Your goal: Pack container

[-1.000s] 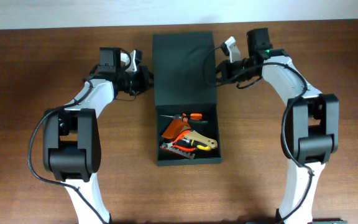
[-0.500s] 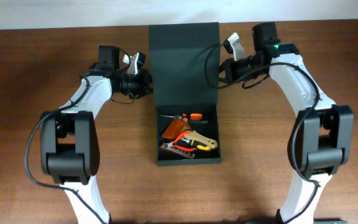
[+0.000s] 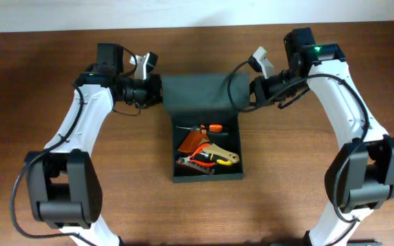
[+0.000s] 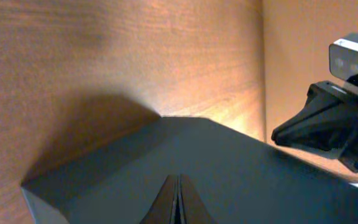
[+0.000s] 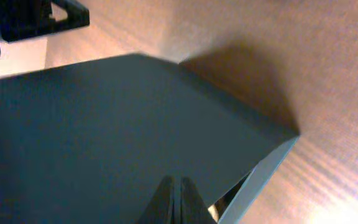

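Currently the step in hand is closing. The dark green-black matte rectangular container [image 3: 207, 178] rests on the brown wooden table [image 3: 286, 205], midway between the two arms. Its compartment is open and already loaded. A slim orange-handled screwdriver [image 3: 207, 127] lies just inside the container's far wall. A pair of orange-and-yellow-handled pliers [image 3: 211, 157] lies toward the near wall, among other small items too cluttered to identify.

The matching hinged flap lid [image 3: 198, 92] rises at a slant from the container's far wall. It is lifted off the table but not yet over the compartment.

The left gripper [image 3: 154, 92] sits at the lid's left edge and the right gripper [image 3: 246, 94] at its right edge. In each wrist view the fingers [image 4: 166, 202] [image 5: 163, 196] are pressed together to a hairline seam with nothing visible between them. The tips grip the side edges of the lid. Treat this as a pinch, not a push contact.

For the next move, carry both arms toward the container's near wall at a matched pace so the lid swings over without twisting on its hinge. Because the contact is unclamped, expect the lid to slip off the tips past upright. Verify that no tool handle stands above the container's rim before seating the lid.
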Available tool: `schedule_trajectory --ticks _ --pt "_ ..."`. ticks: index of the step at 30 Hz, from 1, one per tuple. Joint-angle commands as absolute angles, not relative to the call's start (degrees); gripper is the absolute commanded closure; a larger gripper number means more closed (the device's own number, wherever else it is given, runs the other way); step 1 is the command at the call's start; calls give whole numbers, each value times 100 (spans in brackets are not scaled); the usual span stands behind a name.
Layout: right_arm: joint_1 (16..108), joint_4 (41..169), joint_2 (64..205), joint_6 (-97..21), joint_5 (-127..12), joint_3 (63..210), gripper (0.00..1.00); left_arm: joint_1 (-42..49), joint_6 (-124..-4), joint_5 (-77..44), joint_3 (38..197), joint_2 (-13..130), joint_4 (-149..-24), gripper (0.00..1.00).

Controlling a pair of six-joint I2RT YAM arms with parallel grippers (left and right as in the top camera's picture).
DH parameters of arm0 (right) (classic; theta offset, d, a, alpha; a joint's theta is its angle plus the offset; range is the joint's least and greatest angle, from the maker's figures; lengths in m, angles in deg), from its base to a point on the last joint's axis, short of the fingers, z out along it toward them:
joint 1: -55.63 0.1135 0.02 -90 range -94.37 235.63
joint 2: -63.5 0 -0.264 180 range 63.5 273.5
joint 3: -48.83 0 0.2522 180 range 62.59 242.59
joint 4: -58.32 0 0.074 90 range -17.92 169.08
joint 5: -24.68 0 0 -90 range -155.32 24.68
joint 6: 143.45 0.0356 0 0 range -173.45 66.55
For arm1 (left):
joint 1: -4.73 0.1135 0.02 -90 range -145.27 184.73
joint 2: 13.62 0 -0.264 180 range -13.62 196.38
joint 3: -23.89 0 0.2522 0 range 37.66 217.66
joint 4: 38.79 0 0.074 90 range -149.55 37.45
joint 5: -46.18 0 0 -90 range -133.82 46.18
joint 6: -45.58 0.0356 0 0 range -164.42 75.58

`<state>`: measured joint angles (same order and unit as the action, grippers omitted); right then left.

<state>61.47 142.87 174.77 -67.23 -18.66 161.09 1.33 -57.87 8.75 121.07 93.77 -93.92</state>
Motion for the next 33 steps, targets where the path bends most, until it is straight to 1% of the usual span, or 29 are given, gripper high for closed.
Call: schedule_trajectory --ticks 1,4,9,14,15,16,17,18,19,20,21,24,28,33 --pt "6200 14555 17177 -7036 -1853 16192 96 152 -5330 974 12190 9064 -9715 98" --pt "6200 14951 17070 -7241 -1997 16192 96 152 -5048 884 12190 8966 -10196 98" --pt "6200 15336 16865 -7300 -2513 16192 96 152 -4705 370 12190 8833 -10922 98" --pt "6200 15305 16541 -7440 -2703 16192 96 152 -4456 45 12190 8627 -11092 98" --pt "6200 15270 16447 -7475 -2706 16192 96 152 -4456 -3 12190 8586 -11092 92" --pt "6200 15235 16360 -7508 -2701 16192 96 152 -4458 -40 12192 8533 -11092 69" --pt "6200 15198 16268 -7512 -2706 16192 96 152 -4456 -40 12192 8481 -11090 30" --pt "6200 15150 16170 -7510 -2703 16192 85 152 -4456 -40 12197 8428 -11090 1" --pt "6200 15102 16065 -7510 -2703 16192 60 152 -4456 -43 12206 8369 -11090 1" --pt "6200 15045 15933 -7510 -2703 16192 26 152 -4456 -40 12225 8304 -11092 1" --pt "6200 14997 15813 -7508 -2706 16192 1 152 -4454 -43 12247 8243 -11094 1" --pt "6198 14892 15400 -7505 -2756 16192 1 152 -4454 -73 12389 8035 -11125 1" --pt "6198 14958 14793 -7503 -3088 16192 1 133 -4410 -456 12656 7624 -11311 1" --pt "6198 15296 13765 -7508 -3641 16186 1 -49 -4305 -1013 12717 6601 -11479 1"
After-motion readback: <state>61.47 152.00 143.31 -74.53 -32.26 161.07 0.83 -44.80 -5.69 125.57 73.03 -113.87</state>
